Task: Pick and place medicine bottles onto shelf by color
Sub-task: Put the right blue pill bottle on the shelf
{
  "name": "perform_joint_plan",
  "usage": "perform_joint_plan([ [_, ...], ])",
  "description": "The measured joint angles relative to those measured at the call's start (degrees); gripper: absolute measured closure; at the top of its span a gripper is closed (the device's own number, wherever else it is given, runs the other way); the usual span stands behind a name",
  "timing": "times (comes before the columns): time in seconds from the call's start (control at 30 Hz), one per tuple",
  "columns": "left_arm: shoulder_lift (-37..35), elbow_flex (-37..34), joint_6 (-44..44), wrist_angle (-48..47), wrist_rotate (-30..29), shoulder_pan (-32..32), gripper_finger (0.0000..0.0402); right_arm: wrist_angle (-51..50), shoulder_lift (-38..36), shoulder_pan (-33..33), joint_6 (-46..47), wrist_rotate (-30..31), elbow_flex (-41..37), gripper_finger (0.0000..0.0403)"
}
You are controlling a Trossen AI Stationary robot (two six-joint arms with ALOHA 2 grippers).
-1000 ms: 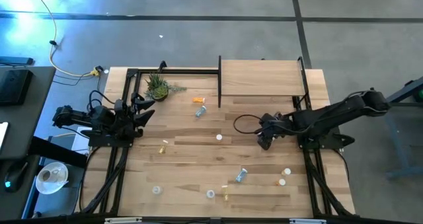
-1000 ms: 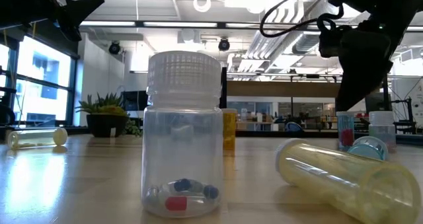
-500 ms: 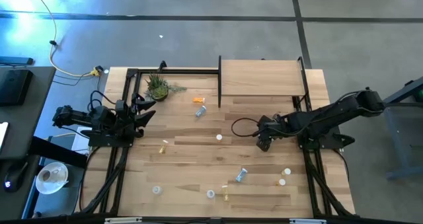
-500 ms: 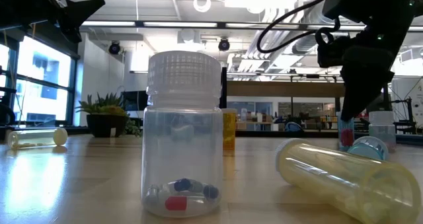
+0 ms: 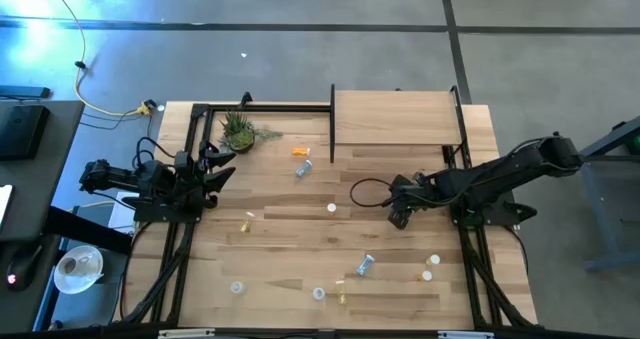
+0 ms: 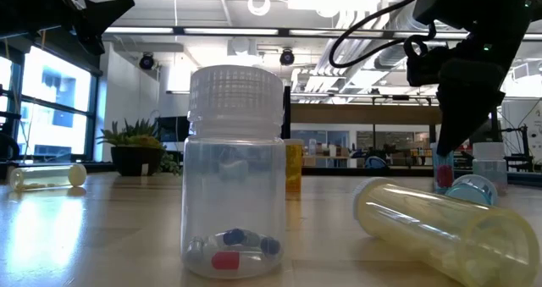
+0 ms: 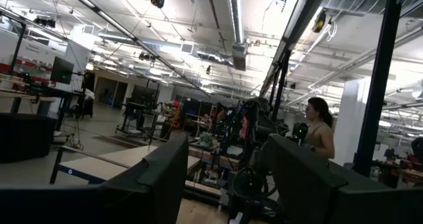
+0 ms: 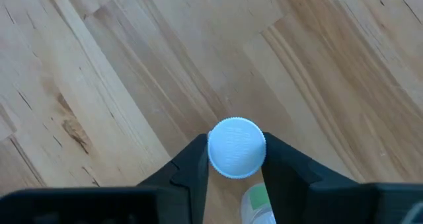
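Note:
Several small medicine bottles lie scattered on the planked table, among them an orange one (image 5: 300, 152), a yellow one (image 5: 248, 220) and a pale blue one (image 5: 365, 265). The shelf (image 5: 395, 119) stands at the far right. My right gripper (image 5: 398, 217) points steeply down right of the table's middle. It is shut on an upright bottle with a white cap (image 8: 236, 147); in the high view the gripper hides this bottle. My left gripper (image 5: 222, 164) waits open at the left edge, raised, touching nothing. My right gripper pinches the upright bottle between its two fingers, one finger (image 8: 193, 159) on each side of the white cap's rim (image 8: 213, 151). The fingers come from above, slanting down. In the low view the bottle (image 6: 442, 173) looks to be standing on the tabletop below the fingers.
A small potted plant (image 5: 238, 131) stands at the far left. A clear bottle (image 6: 235, 177) and a yellow bottle on its side (image 6: 440, 223) sit near the front edge. Two more bottles (image 5: 430, 269) stand at the near right. Bare planks lie between the gripper and the shelf.
My right gripper has sunk a little toward the table over the bottle, then kept still. No bottle on the table has moved.

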Motion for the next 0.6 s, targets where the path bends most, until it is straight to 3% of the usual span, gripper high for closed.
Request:
perform_joint_plan([
  [0.6,0.0,0.0,0.0,0.0,0.0,0.0,0.0204,3.0,-1.9,0.0,-0.4,-0.2,0.0,0.0299],
])
